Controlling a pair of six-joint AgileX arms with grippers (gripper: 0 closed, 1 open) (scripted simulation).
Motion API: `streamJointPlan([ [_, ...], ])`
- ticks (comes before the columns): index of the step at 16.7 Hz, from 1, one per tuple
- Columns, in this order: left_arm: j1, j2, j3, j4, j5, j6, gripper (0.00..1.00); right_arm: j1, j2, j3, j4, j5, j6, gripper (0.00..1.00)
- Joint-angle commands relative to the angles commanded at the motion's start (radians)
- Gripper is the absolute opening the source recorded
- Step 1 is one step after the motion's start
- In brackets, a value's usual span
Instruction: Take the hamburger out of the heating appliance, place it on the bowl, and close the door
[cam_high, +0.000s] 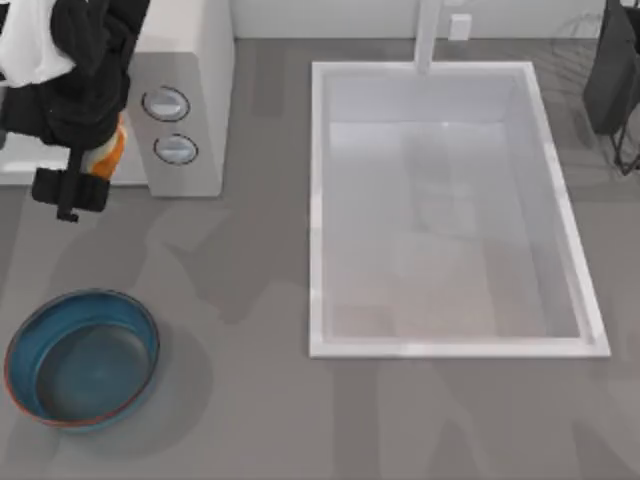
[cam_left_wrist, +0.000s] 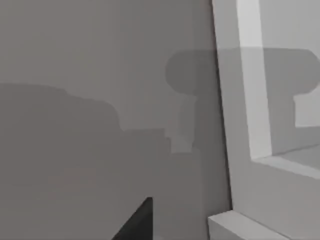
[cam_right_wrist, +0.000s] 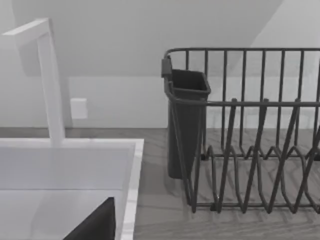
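The white microwave (cam_high: 195, 60) stands at the table's back left, its grey panel with two round knobs (cam_high: 166, 104) facing the front. My left arm hangs over the microwave's opening. The tan-orange hamburger (cam_high: 112, 150) peeks out from under the left gripper (cam_high: 98, 160), which is shut on it, just left of the knob panel. The blue bowl (cam_high: 30, 340) sits on the counter at the front left, well in front of the gripper and apart from it. My right arm (cam_high: 612, 70) stays out of the top view. One dark finger (cam_left_wrist: 136, 222) shows in the left wrist view.
A large white sink (cam_high: 316, 200) with a tap (cam_high: 428, 35) fills the middle and right of the counter. A dark wire dish rack (cam_right_wrist: 250, 150) with a cutlery cup (cam_right_wrist: 186, 120) stands at the back right. Grey counter lies between the bowl and the sink.
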Motion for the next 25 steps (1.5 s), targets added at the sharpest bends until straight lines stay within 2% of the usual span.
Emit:
streamJointPlan([
  [6,-0.202,0.173,0.083,-0.590,-0.237,-0.678,0.00,0.000,0.000,0.000,0.000,0.000,0.000,1.00],
  [11,-0.316,0.314,0.084,-0.928,-0.376,-1.049,0.00,0.000,0.000,0.000,0.000,0.000,0.000,1.00],
  [15,-0.354,0.369,0.075,-1.039,-0.423,-1.162,0.00,0.000,0.000,0.000,0.000,0.000,0.000,1.00],
  [25,-0.330,0.366,0.071,-0.998,-0.438,-1.150,0.00,0.000,0.000,0.000,0.000,0.000,0.000,1.00],
])
